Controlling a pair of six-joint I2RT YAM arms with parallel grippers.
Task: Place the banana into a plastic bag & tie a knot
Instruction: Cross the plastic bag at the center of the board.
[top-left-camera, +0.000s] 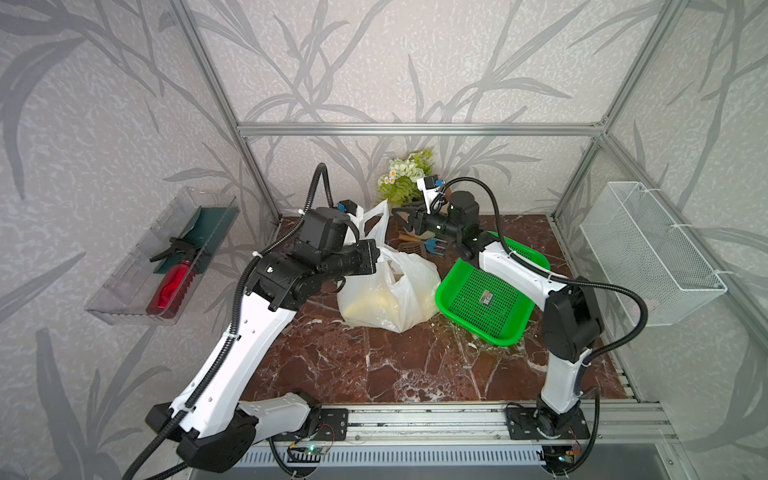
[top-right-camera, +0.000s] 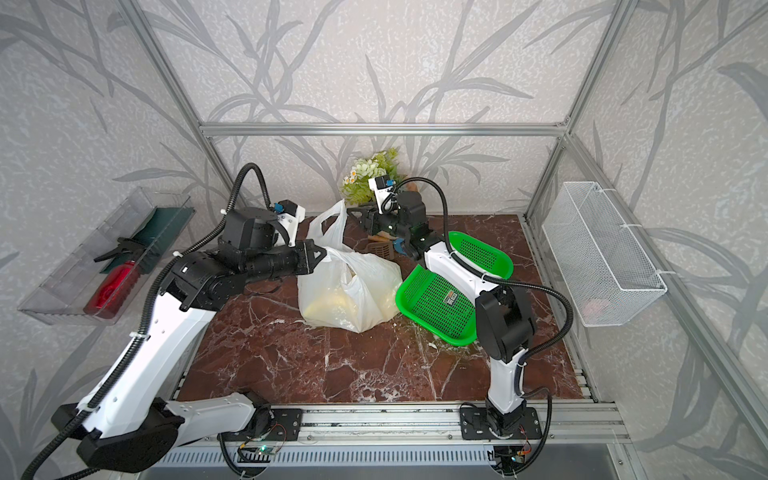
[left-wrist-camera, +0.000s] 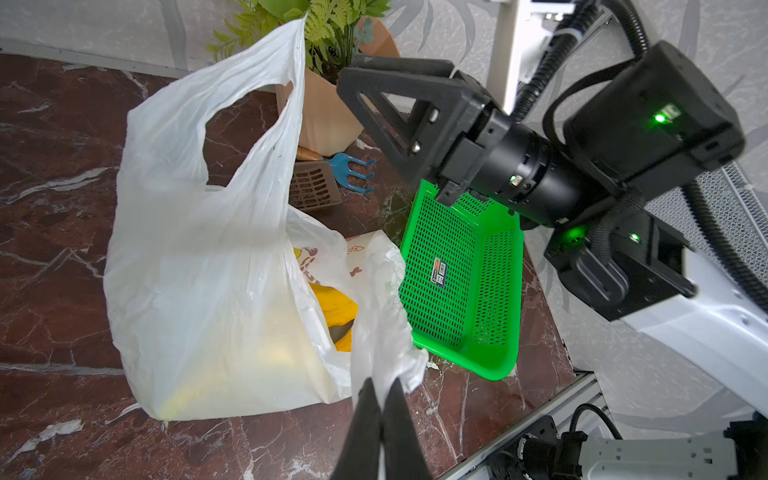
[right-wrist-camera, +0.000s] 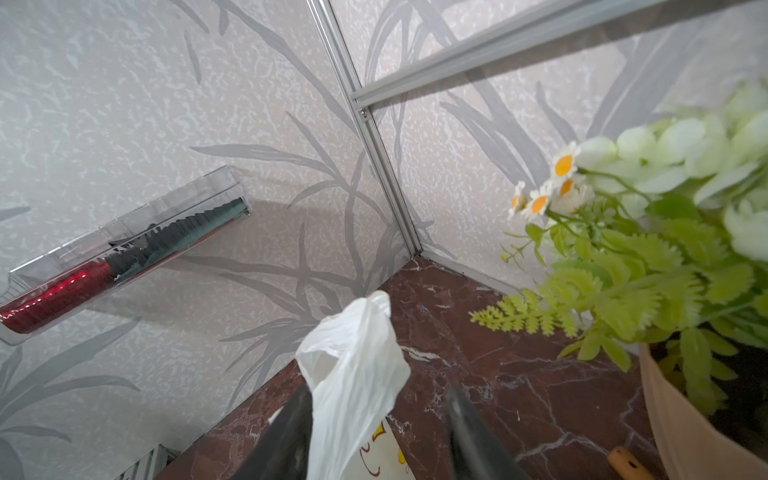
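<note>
Marble tabletop (top-left-camera: 374, 365), green basket (top-left-camera: 482, 307) beside plastic bag (top-left-camera: 386, 295), potted plant (top-left-camera: 405, 178) behind

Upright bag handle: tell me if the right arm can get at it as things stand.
Probably yes. In the right wrist view the upright handle stands between the open jaws of the right gripper, with nothing blocking it. The left gripper is shut on the other edge of the plastic bag.
</note>
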